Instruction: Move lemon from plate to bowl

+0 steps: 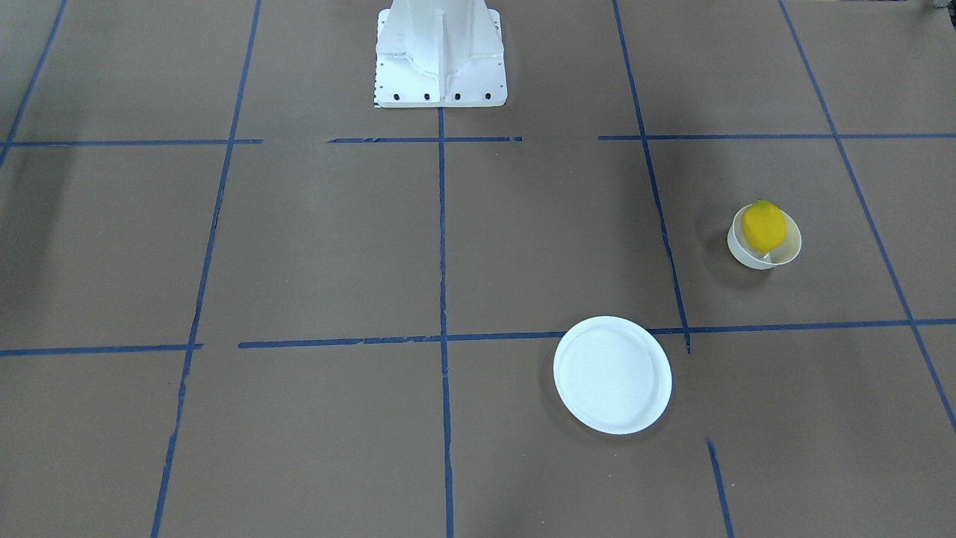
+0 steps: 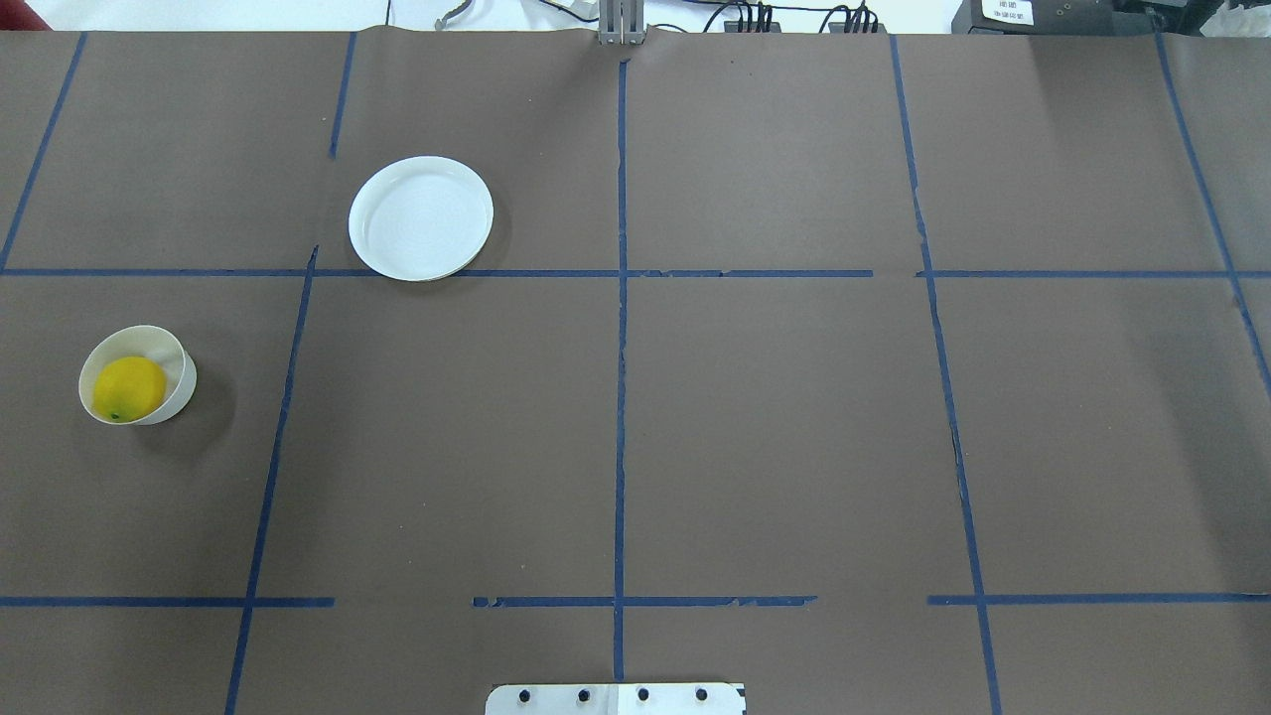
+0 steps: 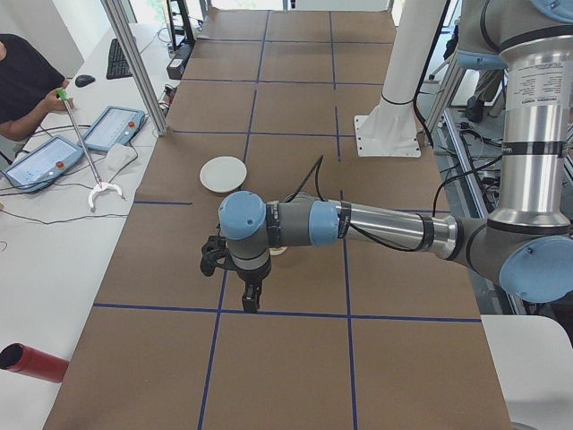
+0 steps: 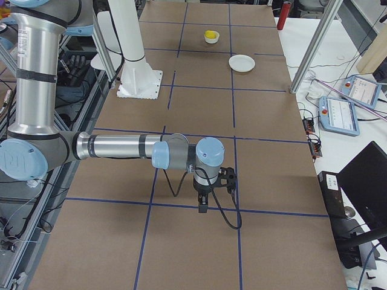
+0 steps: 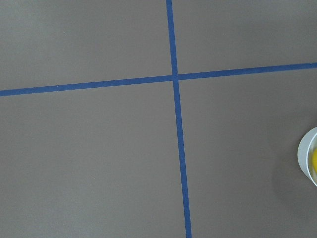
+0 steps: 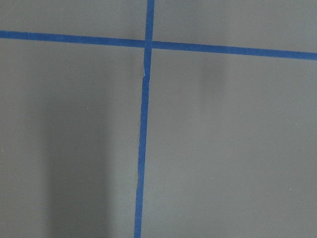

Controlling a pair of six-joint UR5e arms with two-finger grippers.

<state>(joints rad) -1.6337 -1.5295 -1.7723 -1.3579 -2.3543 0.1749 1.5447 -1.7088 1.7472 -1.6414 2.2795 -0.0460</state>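
The lemon [image 1: 764, 228] lies inside the small off-white bowl [image 1: 784, 254], on the robot's left side of the table; both also show in the overhead view, lemon [image 2: 129, 388] in bowl [image 2: 177, 362]. The flat white plate [image 1: 612, 375] is bare and stands apart from the bowl, farther from the robot [image 2: 421, 217]. My left gripper [image 3: 252, 303] hangs above the table near the bowl, seen only in the left side view. My right gripper [image 4: 202, 207] hangs over the other half of the table, seen only in the right side view. I cannot tell whether either is open. The bowl's rim [image 5: 308, 157] shows at the left wrist view's right edge.
The white robot base [image 1: 441, 56] stands at the table's near edge. Blue tape lines [image 2: 621, 348] grid the brown table. Beside the table, on the operators' side, are control tablets [image 3: 45, 159], a grabber stick [image 3: 85, 148] and a red cylinder [image 3: 31, 363].
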